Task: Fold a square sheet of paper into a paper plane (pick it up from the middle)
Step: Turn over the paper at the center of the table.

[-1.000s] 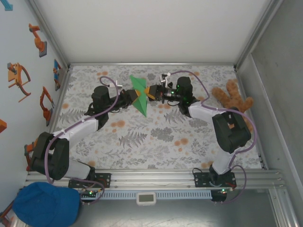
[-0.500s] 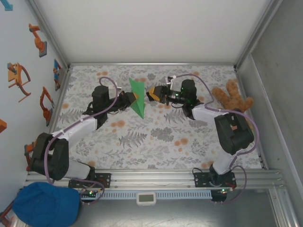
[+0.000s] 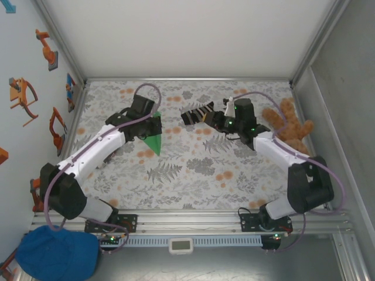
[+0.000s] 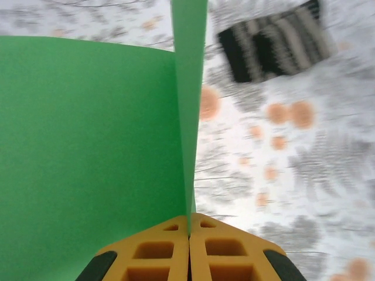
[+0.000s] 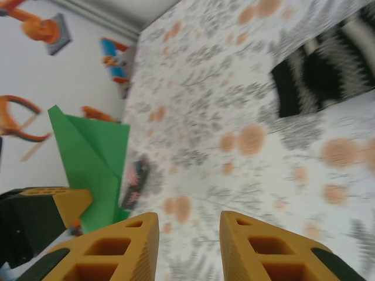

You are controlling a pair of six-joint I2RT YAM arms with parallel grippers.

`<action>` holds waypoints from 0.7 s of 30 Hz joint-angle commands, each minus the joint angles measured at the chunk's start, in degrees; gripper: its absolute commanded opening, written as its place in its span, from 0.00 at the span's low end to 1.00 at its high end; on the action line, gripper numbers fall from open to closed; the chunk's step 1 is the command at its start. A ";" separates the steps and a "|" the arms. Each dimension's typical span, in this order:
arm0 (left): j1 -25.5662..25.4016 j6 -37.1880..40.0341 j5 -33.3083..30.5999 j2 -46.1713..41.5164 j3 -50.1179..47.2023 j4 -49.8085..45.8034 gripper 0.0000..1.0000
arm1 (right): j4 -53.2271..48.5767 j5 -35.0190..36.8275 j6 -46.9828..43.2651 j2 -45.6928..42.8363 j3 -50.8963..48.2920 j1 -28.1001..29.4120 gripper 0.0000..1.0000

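The square sheet of paper [image 3: 154, 142] is bright green and folded into a pointed dart shape, its tip aimed toward the near edge. My left gripper [image 3: 150, 126] is shut on its folded edge. In the left wrist view the yellow fingers [image 4: 158, 252] meet on the crease, and the green paper [image 4: 88, 146] spreads out to the left. My right gripper [image 3: 211, 118] hovers right of centre, apart from the paper. It is open [image 5: 188, 234] with nothing between its fingers. The right wrist view has the green paper [image 5: 94, 158] at its left.
A black-and-white striped sock [image 3: 195, 113] lies on the floral table cover, just by my right gripper. A brown teddy bear [image 3: 288, 123] sits at the right edge. A blue cap [image 3: 55, 252] lies off the table at the near left.
My right gripper let go of the paper, opened and drew back to the right. My left arm carried the paper left and turned its tip toward the near edge.
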 commanded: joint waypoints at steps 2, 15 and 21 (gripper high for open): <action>-1.92 3.39 -19.30 5.97 5.25 -17.04 0.07 | -19.49 15.63 -14.10 -4.67 3.18 -0.02 0.32; -2.98 3.17 -39.08 20.64 13.51 -27.92 0.07 | -24.01 24.83 -15.76 -6.95 2.97 -0.03 0.30; -5.17 1.28 -46.12 29.50 17.84 -34.05 0.07 | -24.07 28.23 -14.68 -7.95 2.36 -0.19 0.30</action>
